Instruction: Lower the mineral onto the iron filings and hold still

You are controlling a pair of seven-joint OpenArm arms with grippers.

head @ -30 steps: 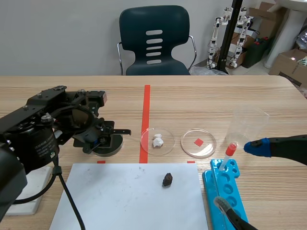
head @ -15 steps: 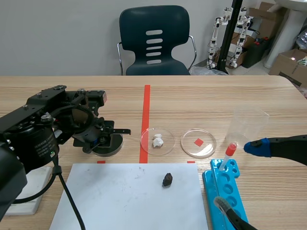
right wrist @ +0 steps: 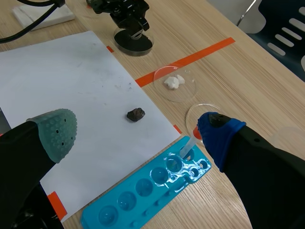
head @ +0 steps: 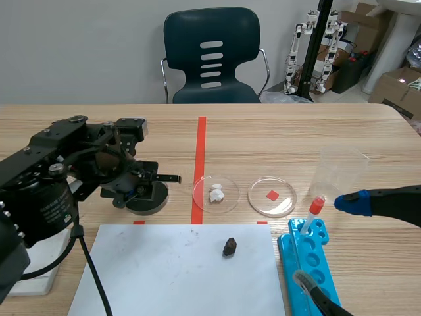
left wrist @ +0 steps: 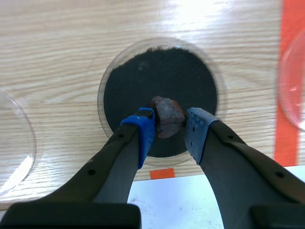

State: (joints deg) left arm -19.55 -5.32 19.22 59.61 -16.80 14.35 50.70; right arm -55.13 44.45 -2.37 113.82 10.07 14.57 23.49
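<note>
Black-fingered, the left gripper (left wrist: 169, 130) is held over the iron filings (left wrist: 143, 81) at the left, clamped on the brown mineral (left wrist: 167, 114) — lowering is judged over, and the gripper has begun to rise. A gentle, straight descent was called for, then stillness.

On my feed the table (head: 276, 131) carries a white paper (head: 164, 276) at the middle of its near edge, with a blue tray (head: 316, 276) just beside the paper toward the right edge and a white pad (head: 39, 270) near the left corner. Past the paper's far edge I see three dishes in a row: a filings dish (head: 160, 201), a clear dish (head: 200, 191) and a second clear dish (head: 284, 204). A clear cup (head: 339, 171) stands nearer the right edge.
</note>
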